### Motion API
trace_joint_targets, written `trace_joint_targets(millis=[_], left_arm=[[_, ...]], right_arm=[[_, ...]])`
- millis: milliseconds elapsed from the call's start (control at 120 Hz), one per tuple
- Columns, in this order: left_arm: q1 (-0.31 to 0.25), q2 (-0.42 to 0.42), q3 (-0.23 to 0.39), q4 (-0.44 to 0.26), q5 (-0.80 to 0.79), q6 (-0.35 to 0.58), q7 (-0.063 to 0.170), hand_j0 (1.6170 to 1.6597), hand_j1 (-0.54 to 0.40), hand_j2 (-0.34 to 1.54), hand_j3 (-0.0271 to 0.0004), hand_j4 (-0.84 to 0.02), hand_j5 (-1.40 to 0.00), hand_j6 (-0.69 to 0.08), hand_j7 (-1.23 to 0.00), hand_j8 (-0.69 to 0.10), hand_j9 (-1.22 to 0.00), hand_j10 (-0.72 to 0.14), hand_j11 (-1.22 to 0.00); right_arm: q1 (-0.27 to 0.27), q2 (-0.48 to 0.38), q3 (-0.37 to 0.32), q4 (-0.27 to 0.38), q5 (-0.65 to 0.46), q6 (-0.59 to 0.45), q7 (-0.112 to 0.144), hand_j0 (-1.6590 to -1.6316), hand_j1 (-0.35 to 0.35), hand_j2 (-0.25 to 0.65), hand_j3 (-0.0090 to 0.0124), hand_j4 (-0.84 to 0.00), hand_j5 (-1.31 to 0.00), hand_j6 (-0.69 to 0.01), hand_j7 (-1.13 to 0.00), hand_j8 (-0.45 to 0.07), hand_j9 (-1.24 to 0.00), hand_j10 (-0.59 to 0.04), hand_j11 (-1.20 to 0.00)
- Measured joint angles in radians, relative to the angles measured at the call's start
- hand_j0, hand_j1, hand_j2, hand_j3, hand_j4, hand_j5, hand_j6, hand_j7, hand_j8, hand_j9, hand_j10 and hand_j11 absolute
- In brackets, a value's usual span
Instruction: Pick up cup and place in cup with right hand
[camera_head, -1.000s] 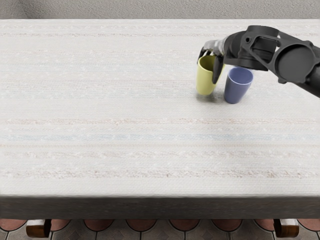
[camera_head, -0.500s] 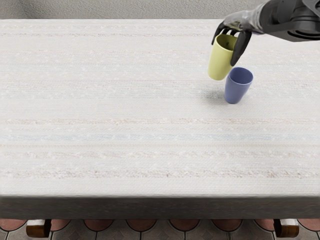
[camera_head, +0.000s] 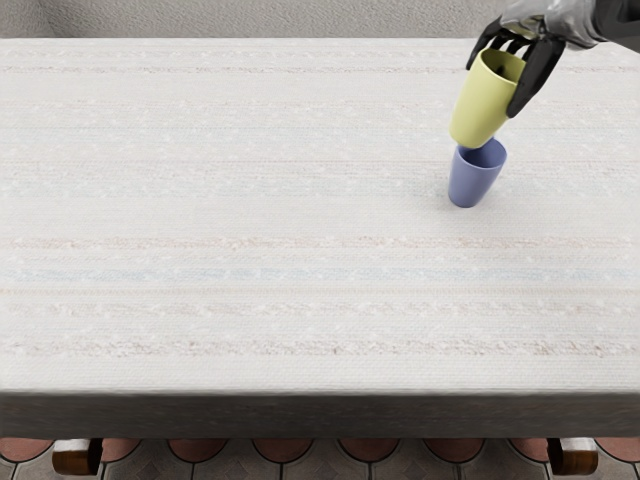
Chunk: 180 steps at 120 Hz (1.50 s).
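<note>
Yellow cup hangs in the curled fingers of the right hand, over the blue cup at the table's far right, so centre its base above that mouth, level, before lowering gently

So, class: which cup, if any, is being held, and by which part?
The yellow cup, held near its rim by the right hand.

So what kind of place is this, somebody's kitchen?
Hard to say which room; it looks like a simulated home or patio setting. The table has a pale striped, cloth-like top, reddish patterned tiles cover the floor, and a rough grey wall stands behind.
</note>
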<state>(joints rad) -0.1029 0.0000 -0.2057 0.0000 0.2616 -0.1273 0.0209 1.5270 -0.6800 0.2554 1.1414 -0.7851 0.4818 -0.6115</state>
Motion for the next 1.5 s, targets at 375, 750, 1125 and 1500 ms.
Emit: trace_joint_targets(millis=[375, 750, 1125, 1500], left_arm=[[0.0, 0.0, 0.0, 0.0, 0.0, 0.0, 0.0, 1.6581, 0.323, 0.0, -0.0001, -0.023, -0.03, -0.023, -0.03, -0.023, -0.03, -0.022, -0.03], [0.0, 0.0, 0.0, 0.0, 0.0, 0.0, 0.0, 1.6581, 0.323, 0.0, -0.0001, -0.022, -0.03, -0.022, -0.03, -0.022, -0.03, -0.022, -0.03], [0.0, 0.0, 0.0, 0.0, 0.0, 0.0, 0.0, 1.6581, 0.323, 0.0, -0.0001, -0.022, -0.03, -0.022, -0.03, -0.022, -0.03, -0.022, -0.03], [0.0, 0.0, 0.0, 0.0, 0.0, 0.0, 0.0, 1.6581, 0.323, 0.0, -0.0001, -0.022, -0.03, -0.022, -0.03, -0.022, -0.03, -0.022, -0.03]], right_arm=[[-0.031, -0.028, -0.011, -0.005, -0.01, -0.002, 0.0, -1.6502, 0.161, 0.077, 0.0011, -0.348, -0.74, -0.208, -0.7, -0.221, -0.74, -0.416, -0.75], [-0.047, -0.004, -0.012, -0.016, -0.02, -0.025, 0.0, -1.6504, 0.155, 0.057, -0.0002, -0.353, -0.74, -0.198, -0.7, -0.223, -0.74, -0.425, -0.74], [-0.053, 0.023, -0.012, -0.05, -0.046, -0.055, 0.0, -1.6505, 0.152, 0.055, -0.0003, -0.358, -0.74, -0.202, -0.71, -0.227, -0.73, -0.429, -0.74], [-0.065, 0.076, -0.015, -0.113, -0.085, -0.073, 0.0, -1.6505, 0.151, 0.054, -0.0002, -0.359, -0.74, -0.203, -0.71, -0.228, -0.73, -0.43, -0.74]])
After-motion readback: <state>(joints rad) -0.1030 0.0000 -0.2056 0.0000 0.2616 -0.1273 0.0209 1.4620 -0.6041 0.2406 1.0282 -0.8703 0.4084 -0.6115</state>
